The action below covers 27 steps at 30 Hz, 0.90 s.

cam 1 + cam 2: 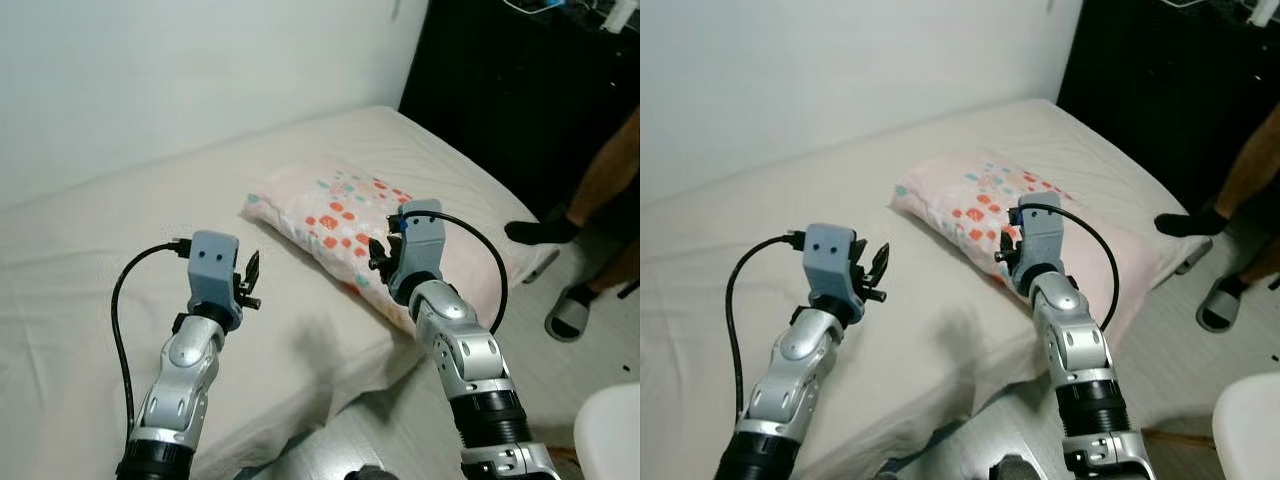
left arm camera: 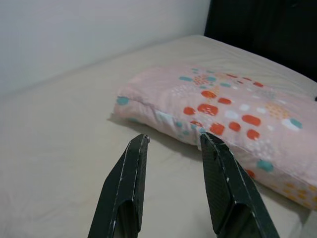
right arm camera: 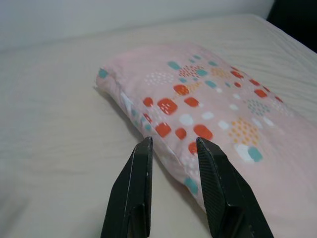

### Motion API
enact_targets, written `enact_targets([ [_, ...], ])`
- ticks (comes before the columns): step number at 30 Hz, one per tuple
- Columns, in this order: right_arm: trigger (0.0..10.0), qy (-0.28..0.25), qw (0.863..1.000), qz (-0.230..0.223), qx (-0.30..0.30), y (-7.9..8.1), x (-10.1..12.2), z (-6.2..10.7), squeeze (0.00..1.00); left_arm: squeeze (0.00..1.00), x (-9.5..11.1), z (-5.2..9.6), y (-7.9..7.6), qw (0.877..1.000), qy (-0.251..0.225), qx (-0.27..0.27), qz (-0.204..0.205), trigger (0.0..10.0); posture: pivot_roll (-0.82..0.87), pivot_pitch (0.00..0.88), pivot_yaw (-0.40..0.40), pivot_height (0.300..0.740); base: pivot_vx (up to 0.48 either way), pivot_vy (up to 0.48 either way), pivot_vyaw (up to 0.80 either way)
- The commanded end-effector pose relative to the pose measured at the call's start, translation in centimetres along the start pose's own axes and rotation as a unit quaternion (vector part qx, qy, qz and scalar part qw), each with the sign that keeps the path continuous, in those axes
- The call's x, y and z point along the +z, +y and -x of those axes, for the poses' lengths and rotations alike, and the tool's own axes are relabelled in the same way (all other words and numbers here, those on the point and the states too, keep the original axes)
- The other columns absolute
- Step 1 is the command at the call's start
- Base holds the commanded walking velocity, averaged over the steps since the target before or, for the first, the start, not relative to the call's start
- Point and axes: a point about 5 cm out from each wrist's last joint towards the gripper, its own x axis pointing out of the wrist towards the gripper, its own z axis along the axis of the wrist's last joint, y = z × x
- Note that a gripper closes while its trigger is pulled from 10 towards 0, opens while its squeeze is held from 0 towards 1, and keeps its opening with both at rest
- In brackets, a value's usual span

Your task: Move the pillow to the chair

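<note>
Pillow (image 1: 400,235) lies flat on the bed (image 1: 90,260), near the bed's right edge, pink with orange and teal spots; nothing has hold of it yet. Your right gripper (image 3: 173,148) hangs over the pillow's near long edge, fingers parted a little with nothing between them. Your left gripper (image 2: 173,141) hovers above the bare sheet just short of the pillow's near side, its fingers likewise apart and empty. So you're at the reach stage: no grasp, no lift, no carry done. A white curved edge (image 1: 610,435) at lower right may be the chair, but you can't tell from this. A person's legs (image 1: 600,190) stand past the bed's far right corner, so watch that side when you turn.
</note>
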Motion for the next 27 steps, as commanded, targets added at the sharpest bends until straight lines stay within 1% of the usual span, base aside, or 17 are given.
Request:
enact_targets([
  [1,10.0,0.0,1.0,0.009,0.0,-0.1,-0.2,0.2,0.0,0.0,-0.3,0.2,0.1,1.0,0.007,0.004,0.003,10.0,-0.02,0.107,-0.049,0.74,0.0,0.0,0.0],
  [7,10.0,0.001,1.0,0.01,-0.001,-0.1,-0.2,0.2,0.0,0.0,-0.3,0.3,0.2,1.0,0.008,0.005,0.003,10.0,-0.02,0.107,-0.051,0.74,0.0,0.0,0.0],
  [9,10.0,-0.004,1.0,0.002,-0.003,-0.1,-0.2,0.2,0.0,0.0,-0.3,0.3,0.2,1.0,0.008,0.005,0.003,10.0,-0.02,0.107,-0.051,0.74,0.0,0.0,0.0],
  [12,10.0,-0.005,1.0,0.014,0.002,0.1,-0.1,0.1,0.0,0.0,-0.3,0.4,0.2,1.0,0.008,0.006,0.002,10.0,-0.02,0.107,-0.051,0.74,0.0,0.0,0.0],
  [15,10.0,-0.004,1.0,0.017,0.006,0.2,-0.2,0.1,0.0,0.0,-0.3,0.4,0.2,1.0,0.008,0.007,0.002,10.0,-0.02,0.107,-0.051,0.74,0.0,0.0,0.0],
  [16,10.0,-0.002,0.999,0.035,0.015,0.4,-0.3,0.2,0.0,0.0,-0.3,0.4,0.2,1.0,0.008,0.007,0.002,10.0,-0.02,0.107,-0.051,0.74,0.0,0.0,0.0],
  [17,10.0,-0.002,0.999,0.035,0.015,0.4,-0.3,0.2,0.0,0.0,-0.3,0.4,0.2,1.0,0.008,0.007,0.002,10.0,-0.02,0.107,-0.051,0.74,0.0,0.0,0.0],
  [19,10.0,0.0,0.999,0.041,0.023,0.6,-0.4,0.2,0.0,0.0,-0.3,0.4,0.3,1.0,0.008,0.007,0.002,10.0,-0.02,0.106,-0.05,0.74,0.0,0.0,0.8],
  [20,10.0,0.003,0.998,0.059,0.034,0.9,-0.5,0.2,0.0,0.0,-0.3,0.4,0.3,1.0,0.008,0.007,0.003,10.0,-0.02,0.107,-0.051,0.74,0.0,0.0,0.8],
  [27,10.0,0.003,0.997,0.062,0.037,1.1,-0.7,0.2,0.0,0.0,-0.3,0.3,0.2,1.0,0.007,0.007,0.003,10.0,-0.02,0.109,-0.052,0.74,0.0,0.0,0.8],
])
